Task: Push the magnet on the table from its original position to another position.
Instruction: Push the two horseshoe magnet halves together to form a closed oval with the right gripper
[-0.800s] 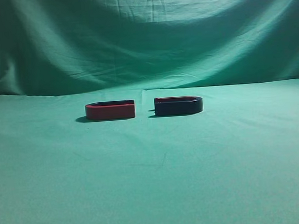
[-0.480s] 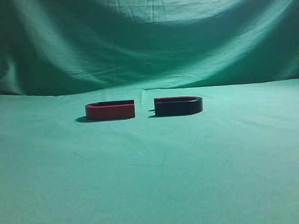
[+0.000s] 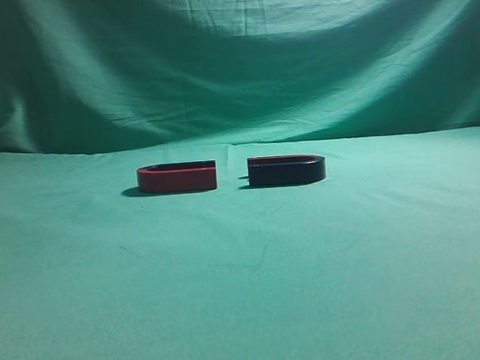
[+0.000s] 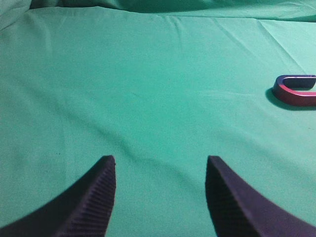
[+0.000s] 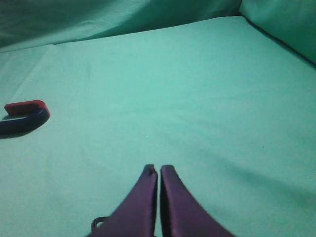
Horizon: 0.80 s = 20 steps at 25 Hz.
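Observation:
The magnet (image 3: 286, 170) is a low dark navy-black horseshoe with a thin red top edge. It lies right of centre on the table (image 3: 247, 278). It also shows at the left edge of the right wrist view (image 5: 23, 116). My right gripper (image 5: 158, 170) is shut and empty, above bare cloth, well to the right of the magnet. My left gripper (image 4: 160, 160) is open and empty over bare cloth. Neither gripper shows in the exterior view.
A red horseshoe magnet (image 3: 177, 178) of the same size lies just left of the dark one, a small gap between them. It shows at the right edge of the left wrist view (image 4: 296, 91). A green cloth backdrop (image 3: 231, 57) rises behind the table.

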{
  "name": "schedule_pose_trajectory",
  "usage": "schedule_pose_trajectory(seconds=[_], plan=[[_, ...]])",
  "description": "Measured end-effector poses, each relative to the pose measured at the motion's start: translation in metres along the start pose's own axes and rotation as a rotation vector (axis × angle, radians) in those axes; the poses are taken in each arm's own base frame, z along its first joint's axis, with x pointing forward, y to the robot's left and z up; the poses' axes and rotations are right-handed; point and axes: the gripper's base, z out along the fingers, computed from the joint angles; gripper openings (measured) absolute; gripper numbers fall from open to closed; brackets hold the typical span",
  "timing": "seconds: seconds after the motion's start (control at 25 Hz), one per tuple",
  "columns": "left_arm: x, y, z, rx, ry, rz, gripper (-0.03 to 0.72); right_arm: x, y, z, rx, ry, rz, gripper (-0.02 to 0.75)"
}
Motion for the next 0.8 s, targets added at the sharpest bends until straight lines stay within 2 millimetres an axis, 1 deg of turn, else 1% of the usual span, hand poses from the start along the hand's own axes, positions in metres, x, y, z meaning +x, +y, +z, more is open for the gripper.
schedule_pose_trajectory(seconds=[0.32,0.44,0.52,0.64,0.72,0.8], plan=[[0.000,0.000,0.000,0.000,0.000,0.000,0.372,0.000,0.000,0.000,0.000,0.000,0.000,0.000],[0.000,0.000,0.000,0.000,0.000,0.000,0.372,-0.004,0.001,0.000,-0.013,-0.051,0.021,0.000],[0.000,0.000,0.000,0.000,0.000,0.000,0.372,-0.014,0.003,-0.001,-0.035,-0.154,0.056,0.000],[0.000,0.000,0.000,0.000,0.000,0.000,0.372,-0.034,0.004,-0.006,-0.062,-0.381,0.066,0.000],[0.000,0.000,0.000,0.000,0.000,0.000,0.372,-0.040,0.005,-0.010,-0.068,-0.441,0.063,0.000],[0.000,0.000,0.000,0.000,0.000,0.000,0.372,-0.052,0.006,-0.016,-0.064,-0.447,0.033,0.000]])
